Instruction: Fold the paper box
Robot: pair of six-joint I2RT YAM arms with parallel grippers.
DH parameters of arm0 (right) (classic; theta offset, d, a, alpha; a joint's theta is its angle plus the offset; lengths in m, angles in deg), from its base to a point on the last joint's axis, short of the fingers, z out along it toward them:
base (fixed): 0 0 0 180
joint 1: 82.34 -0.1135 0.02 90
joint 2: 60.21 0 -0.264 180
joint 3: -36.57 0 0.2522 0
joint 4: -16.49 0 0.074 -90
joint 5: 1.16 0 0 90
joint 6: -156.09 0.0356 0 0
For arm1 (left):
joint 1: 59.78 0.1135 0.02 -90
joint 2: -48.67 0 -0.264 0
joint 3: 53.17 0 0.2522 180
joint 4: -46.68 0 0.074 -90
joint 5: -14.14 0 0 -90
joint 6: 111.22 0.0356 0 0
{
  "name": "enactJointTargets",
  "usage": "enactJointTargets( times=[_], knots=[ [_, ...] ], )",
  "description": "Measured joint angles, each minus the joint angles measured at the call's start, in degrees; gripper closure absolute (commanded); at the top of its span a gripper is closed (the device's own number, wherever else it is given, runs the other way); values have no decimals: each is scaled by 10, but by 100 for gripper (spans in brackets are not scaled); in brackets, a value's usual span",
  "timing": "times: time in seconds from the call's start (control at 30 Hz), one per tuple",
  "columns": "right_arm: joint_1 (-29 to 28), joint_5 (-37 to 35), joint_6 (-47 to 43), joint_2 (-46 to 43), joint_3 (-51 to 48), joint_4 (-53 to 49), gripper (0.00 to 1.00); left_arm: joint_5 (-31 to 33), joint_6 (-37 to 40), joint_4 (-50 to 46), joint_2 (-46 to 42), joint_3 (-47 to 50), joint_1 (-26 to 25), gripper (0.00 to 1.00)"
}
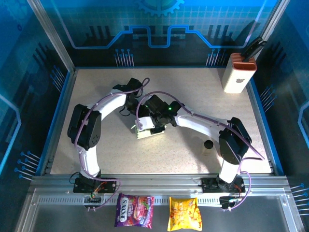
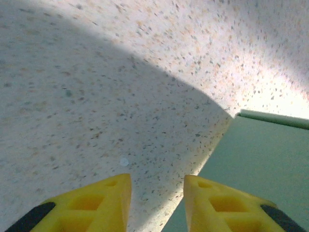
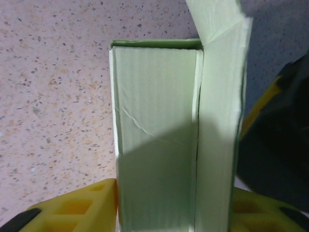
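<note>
paper box [image 3: 154, 135]: pale green card, faint vertical striping inside. table [image 1: 193, 96]: beige with fine dark and orange speckle. left gripper [image 2: 157, 186]: yellow fingers [image 2: 96, 203], black pads [image 2: 29, 218]. far-right block [image 1: 240, 77]: white, orange ribbed top. near edge: purple packet [image 1: 134, 211], yellow packet [image 1: 184, 214]. cables [image 1: 159, 94]: purple.

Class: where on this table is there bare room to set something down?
Free: the front strip between the left arm and the right arm, and the back-left corner. Crowded: the centre, where both arms meet over the paper box. A knife block stands back-right.
</note>
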Motion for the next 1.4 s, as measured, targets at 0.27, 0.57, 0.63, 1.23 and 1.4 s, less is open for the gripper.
enactJointTargets(
  times=[0.27,0.57,0.63,1.23,1.4],
  knots=[
    [1,-27,64,37,15,-45,45,29,-65,1,-98,35,38,62],
    [4,-27,89,40,15,-55,28,40,-112,5,-203,96,41,57],
    [9,-25,91,39,15,-55,27,37,-122,9,-221,107,41,55],
    [90,81,201,-58,12,-41,28,-62,-188,48,-300,205,41,33],
    [124,105,321,-122,-40,1,31,-80,-188,57,-305,228,41,28]
  ],
)
